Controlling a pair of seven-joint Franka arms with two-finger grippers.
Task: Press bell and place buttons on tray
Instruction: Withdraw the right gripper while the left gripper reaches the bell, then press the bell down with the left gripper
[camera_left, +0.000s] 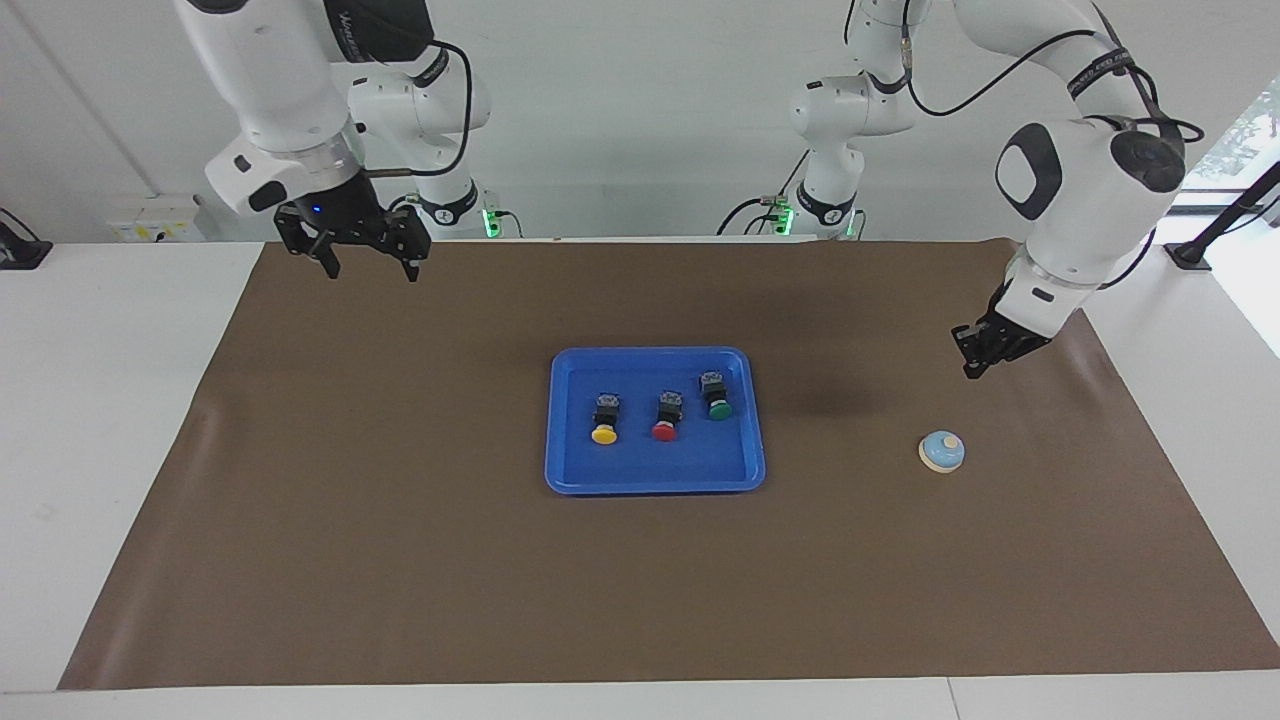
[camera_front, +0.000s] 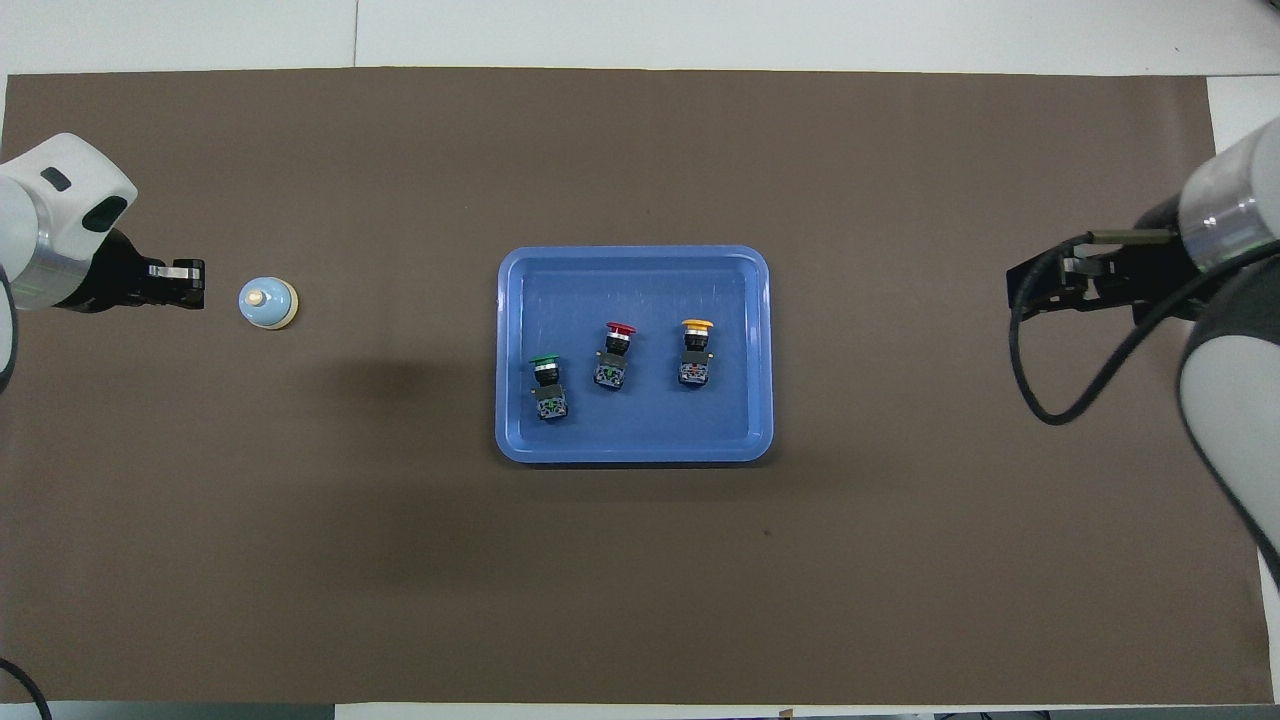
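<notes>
The blue tray (camera_left: 650, 470) lies at the middle of the brown mat. The three buttons lie in it on their sides: yellow (camera_left: 604, 420), red (camera_left: 667, 416), green (camera_left: 715, 396). The tray (camera_front: 635, 262) and the buttons also show in the overhead view: green (camera_front: 548, 385), red (camera_front: 614, 355), yellow (camera_front: 695, 350). The bell (camera_left: 942, 451) stands on the mat toward the left arm's end (camera_front: 268, 302). My left gripper (camera_left: 973, 366) is shut and empty, raised above the mat beside the bell, apart from it (camera_front: 192, 284). My right gripper (camera_left: 370, 268) is open and empty, raised over the mat's right-arm end (camera_front: 1030, 285).
The brown mat (camera_left: 400, 520) covers most of the white table. Its left and right edges lie well in from the table's edges.
</notes>
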